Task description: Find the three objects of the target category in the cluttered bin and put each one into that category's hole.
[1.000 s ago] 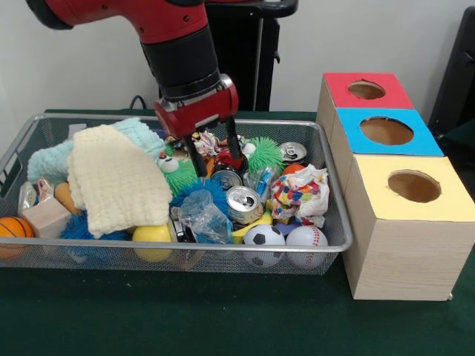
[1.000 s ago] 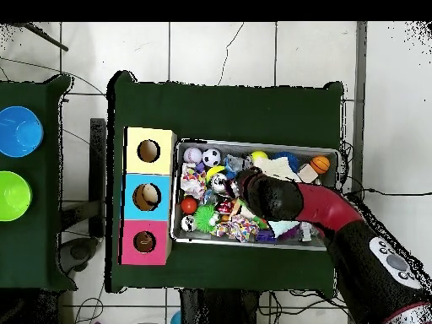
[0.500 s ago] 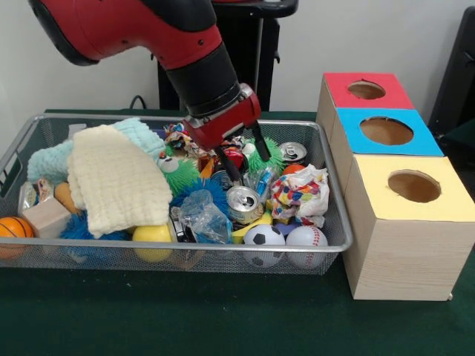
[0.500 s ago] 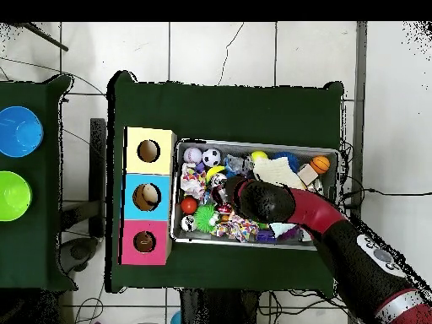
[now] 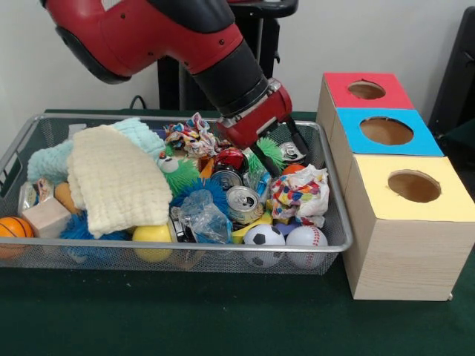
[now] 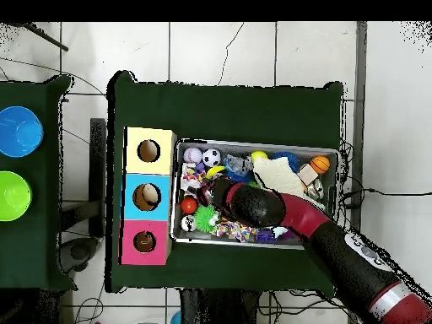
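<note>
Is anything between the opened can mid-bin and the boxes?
Yes. The crumpled colourful wrapper lies beside the can on the side toward the boxes, then the bin's wire wall. The gripper hangs open behind them.

Glossy red arm (image 5: pixel 141 33), black wrist band, red gripper block.
</note>
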{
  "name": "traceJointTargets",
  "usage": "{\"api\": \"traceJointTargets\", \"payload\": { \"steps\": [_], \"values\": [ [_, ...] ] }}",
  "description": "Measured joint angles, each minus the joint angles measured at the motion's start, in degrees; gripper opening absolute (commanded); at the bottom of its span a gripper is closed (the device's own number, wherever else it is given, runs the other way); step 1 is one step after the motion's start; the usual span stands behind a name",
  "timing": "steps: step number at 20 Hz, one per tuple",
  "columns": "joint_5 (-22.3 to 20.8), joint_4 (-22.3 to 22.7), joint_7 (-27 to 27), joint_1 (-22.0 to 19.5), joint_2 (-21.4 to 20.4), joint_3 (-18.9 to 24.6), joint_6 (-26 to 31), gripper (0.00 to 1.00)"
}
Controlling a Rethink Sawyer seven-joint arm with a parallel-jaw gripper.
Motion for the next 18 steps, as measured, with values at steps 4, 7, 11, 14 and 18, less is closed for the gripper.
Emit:
{"api": "traceJointTargets", "payload": {
  "steps": [4, 7, 11, 14, 18],
  "values": [
    [-0.36, 0.09, 0.0, -0.12, 1.24, 0.79, -2.09, 1.0],
    [-1.25, 0.07, 0.0, 0.32, 1.41, 0.45, -2.54, 1.0],
    [-2.63, 0.08, 0.0, 1.63, 1.27, -0.67, -2.54, 1.0],
    [-4.0, 0.08, 0.0, 3.22, 1.25, -1.87, -2.53, 1.0],
    [-5.29, 0.07, 0.0, 5.19, 1.0, -3.55, -2.54, 1.0]
  ]
}}
